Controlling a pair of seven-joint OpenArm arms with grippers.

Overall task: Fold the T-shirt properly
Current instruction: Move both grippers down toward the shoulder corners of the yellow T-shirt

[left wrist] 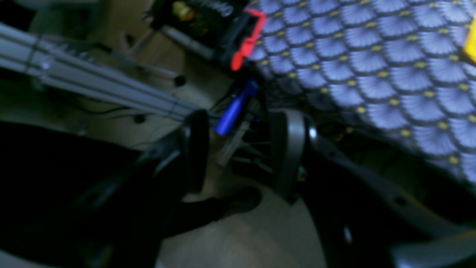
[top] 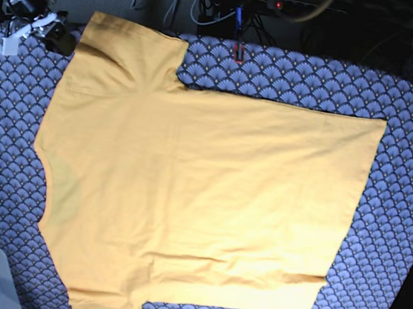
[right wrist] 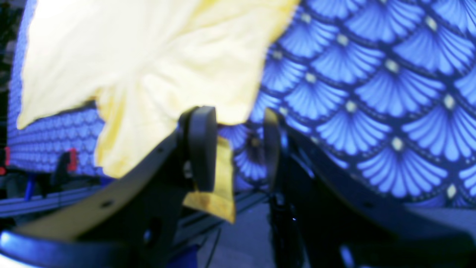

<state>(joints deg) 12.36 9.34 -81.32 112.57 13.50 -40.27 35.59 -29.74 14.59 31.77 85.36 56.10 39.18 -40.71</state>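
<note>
The yellow-orange T-shirt (top: 194,198) lies spread flat on the blue fan-patterned cloth (top: 400,221), one sleeve at the back left and the hem to the right. My right gripper shows in the base view. In the right wrist view my right gripper (right wrist: 238,123) stands open at the shirt's (right wrist: 148,63) edge. A small flap of yellow fabric (right wrist: 221,182) hangs beside the inner face of one finger (right wrist: 200,149); I cannot tell whether it touches. My left gripper (left wrist: 243,123) is open and empty off the cloth's (left wrist: 372,56) edge, with a sliver of the shirt (left wrist: 471,44) at far right.
A red clamp (left wrist: 247,39) and a blue clamp (left wrist: 236,108) sit at the table edge beside an aluminium rail (left wrist: 93,78). Cables and equipment (top: 239,1) crowd the back edge. The white object (top: 6,46) at the back left corner is part of my right gripper.
</note>
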